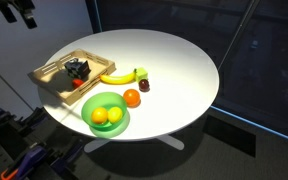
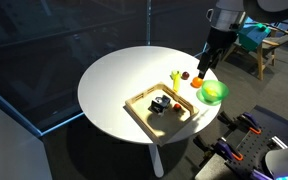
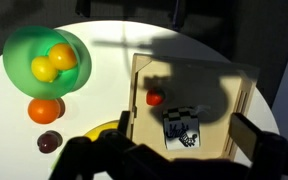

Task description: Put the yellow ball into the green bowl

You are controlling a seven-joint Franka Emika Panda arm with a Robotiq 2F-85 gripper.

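The yellow ball sits inside the green bowl, touching a paler yellow fruit, so the job looks done. The gripper hangs in the air well apart from the bowl. Its jaws are wide open and empty, likely because nothing needs carrying. An orange ball lies just outside the bowl.

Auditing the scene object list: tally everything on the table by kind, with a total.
green bowl: 1
yellow ball, in the bowl: 1
pale yellow fruit, in the bowl: 1
orange ball: 1
dark red fruit: 1
banana: 1
wooden tray: 1
small red piece, in the tray: 1
dark checkered item, in the tray: 1
light green item, by the banana: 1
Total: 10
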